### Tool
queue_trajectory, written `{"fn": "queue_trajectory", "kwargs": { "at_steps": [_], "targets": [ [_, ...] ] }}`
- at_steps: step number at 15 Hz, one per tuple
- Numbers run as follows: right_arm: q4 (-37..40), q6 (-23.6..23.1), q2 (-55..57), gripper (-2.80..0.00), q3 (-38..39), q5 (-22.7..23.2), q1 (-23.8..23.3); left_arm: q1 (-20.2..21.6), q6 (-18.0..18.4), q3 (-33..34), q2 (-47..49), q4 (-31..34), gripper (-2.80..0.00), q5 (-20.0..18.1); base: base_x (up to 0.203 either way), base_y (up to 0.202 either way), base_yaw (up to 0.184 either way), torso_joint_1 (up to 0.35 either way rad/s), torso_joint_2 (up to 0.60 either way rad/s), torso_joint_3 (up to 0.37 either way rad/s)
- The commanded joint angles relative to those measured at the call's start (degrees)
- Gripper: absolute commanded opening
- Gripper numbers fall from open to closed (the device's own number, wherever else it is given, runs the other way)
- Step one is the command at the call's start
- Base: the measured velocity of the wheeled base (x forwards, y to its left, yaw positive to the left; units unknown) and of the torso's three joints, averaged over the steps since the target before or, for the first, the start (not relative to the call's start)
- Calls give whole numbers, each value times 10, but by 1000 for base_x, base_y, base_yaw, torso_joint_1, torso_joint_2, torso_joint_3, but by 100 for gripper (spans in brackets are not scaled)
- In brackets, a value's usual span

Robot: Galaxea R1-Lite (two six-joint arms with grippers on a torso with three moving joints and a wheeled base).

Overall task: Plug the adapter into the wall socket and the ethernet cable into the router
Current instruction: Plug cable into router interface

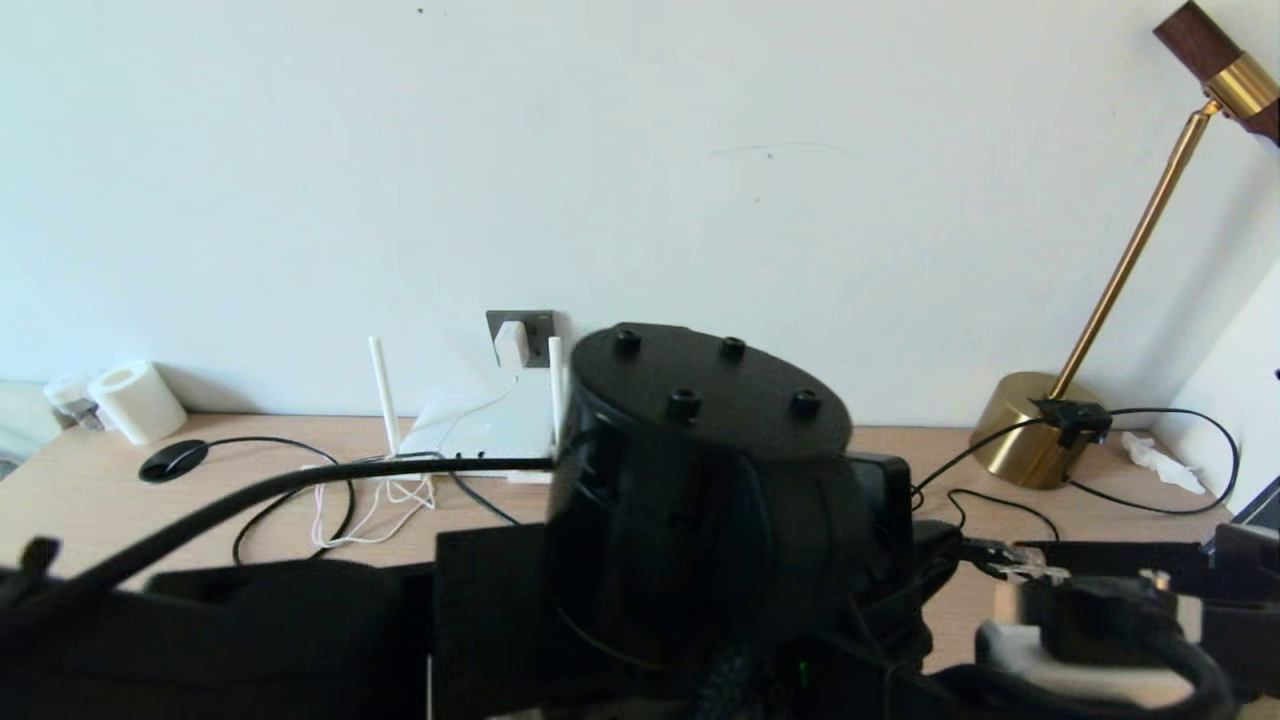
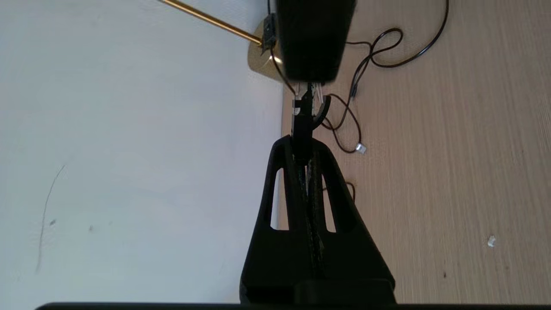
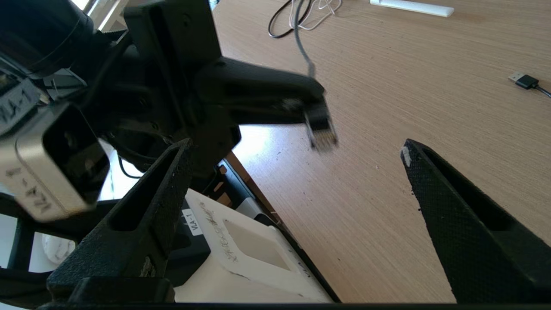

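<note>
Overall, pale wooden desk [image 1: 760, 470] against plain white wall [image 1: 700, 150].

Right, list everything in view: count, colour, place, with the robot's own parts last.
adapter: one, white, plugged into the wall socket.
wall socket: one, dark grey, on the wall above the desk.
router: one, white, on the desk below the socket.
ethernet cable: one, grey, plug end held above the desk.
lamp: one, brass, desk's right.
paper roll: one, white, desk's far left.
desk: one, light wood.
left gripper: black, shut on the cable.
right gripper: black, open, beside it.
</note>
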Motion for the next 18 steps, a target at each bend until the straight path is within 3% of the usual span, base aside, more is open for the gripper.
{"fn": "queue_trajectory", "kwargs": {
  "at_steps": [1, 11, 12, 18],
  "targets": [
    [0, 0, -1, 0, 4, 2, 0, -2, 5, -8, 21, -1, -280, -1, 0, 0, 0, 0, 0, 0],
    [-1, 2, -1, 0, 10, 1, 0, -4, 5, -8, 18, -5, -280, -10, 0, 0, 0, 0, 0, 0],
    [-1, 2, -1, -280, 11, 1, 0, -4, 5, -8, 17, -6, -280, -10, 0, 0, 0, 0, 0, 0],
    [-1, 4, 0, -280, 11, 1, 0, -4, 5, -7, 14, -7, -280, -11, 0, 0, 0, 0, 0, 0]
  ]
}}
